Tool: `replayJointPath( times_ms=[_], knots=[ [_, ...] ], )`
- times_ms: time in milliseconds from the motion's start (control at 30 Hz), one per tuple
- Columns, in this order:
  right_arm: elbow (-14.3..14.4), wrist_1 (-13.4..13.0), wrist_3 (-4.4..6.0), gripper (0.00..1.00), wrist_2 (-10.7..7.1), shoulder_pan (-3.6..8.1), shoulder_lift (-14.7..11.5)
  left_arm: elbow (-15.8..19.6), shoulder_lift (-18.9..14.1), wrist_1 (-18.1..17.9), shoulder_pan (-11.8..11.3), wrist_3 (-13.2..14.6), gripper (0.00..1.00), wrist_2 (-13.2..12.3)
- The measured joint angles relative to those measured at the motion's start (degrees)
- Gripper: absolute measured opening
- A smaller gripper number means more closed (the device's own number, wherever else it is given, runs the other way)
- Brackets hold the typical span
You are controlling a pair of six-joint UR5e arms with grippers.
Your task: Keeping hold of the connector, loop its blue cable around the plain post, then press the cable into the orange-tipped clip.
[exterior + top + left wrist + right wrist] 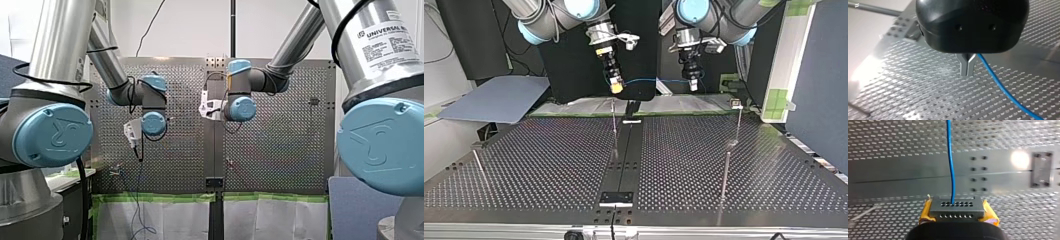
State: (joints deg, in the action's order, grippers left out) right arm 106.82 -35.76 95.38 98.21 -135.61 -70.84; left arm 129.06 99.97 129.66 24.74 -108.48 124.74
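Reference: top view, read from its left to its right

1. A thin metal rod [479, 167] stands near the left edge of the perforated metal worktop [549, 165].

2. My right gripper [616, 88], fitted with yellow pads, hangs above the far edge of the worktop, just left of the dark centre strip [624, 150]. In the right wrist view its fingers [926, 212] pinch the grey rectangular connector [956, 208], one yellow pad against each side face. The connector shows two rows of round holes.

3. A slim metal post [614, 125] stands upright beside the centre strip, below my right gripper and apart from it.

4. The thin blue cable [649, 80] leaves the upper row of holes in the connector. It runs roughly level through the air, well above the worktop, across to my left gripper. It touches none of the posts.

5. My left gripper [693, 84], black with metal fingers, hangs right of the centre strip. In the left wrist view these fingers are pressed together on the cable, which emerges at their base and trails away over the worktop. In the front view the cable hangs down from this gripper past the worktop edge.

6. A plain metal post [725, 175] stands at the right. Behind it stands a post topped by a small clip [737, 105]; the colour of its tip cannot be told
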Motion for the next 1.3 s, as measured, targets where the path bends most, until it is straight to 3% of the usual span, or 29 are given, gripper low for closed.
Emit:
replayJointPath(
  times_ms=[300, 500, 633, 867, 1033, 1300],
  knots=[
    [-3.32, 3.68, 0.0, 0.0, -1.41, 1.64, -5.26, -4.22, -4.7, 4.67, -1.15, -1.61, 0.0, 2.04],
    [-5.03, 4.69, 0.07, 0.0, -3.16, 2.64, -8.36, -7.67, -8.16, 8.14, -1.89, -1.78, 0.0, 2.23],
    [-6.07, 4.94, 0.66, 0.0, -4.6, 3.44, -9.48, -10.0, -10.48, 10.47, -2.45, -1.87, 0.0, 2.36],
    [-7.68, 5.07, 1.23, 0.0, -7.0, 4.87, -9.27, -13.93, -15.06, 15.03, -3.99, -1.8, 0.0, 2.38],
    [-9.99, 6.42, 1.18, 0.0, -8.5, 5.42, -7.31, -16.45, -17.75, 18.06, -5.09, -1.5, 0.0, 2.04],
    [-14.44, 7.29, 1.1, 0.0, -9.19, 5.72, -4.56, -20.37, -16.56, 22.2, -7.19, -0.73, 0.0, -0.64]
  ],
)
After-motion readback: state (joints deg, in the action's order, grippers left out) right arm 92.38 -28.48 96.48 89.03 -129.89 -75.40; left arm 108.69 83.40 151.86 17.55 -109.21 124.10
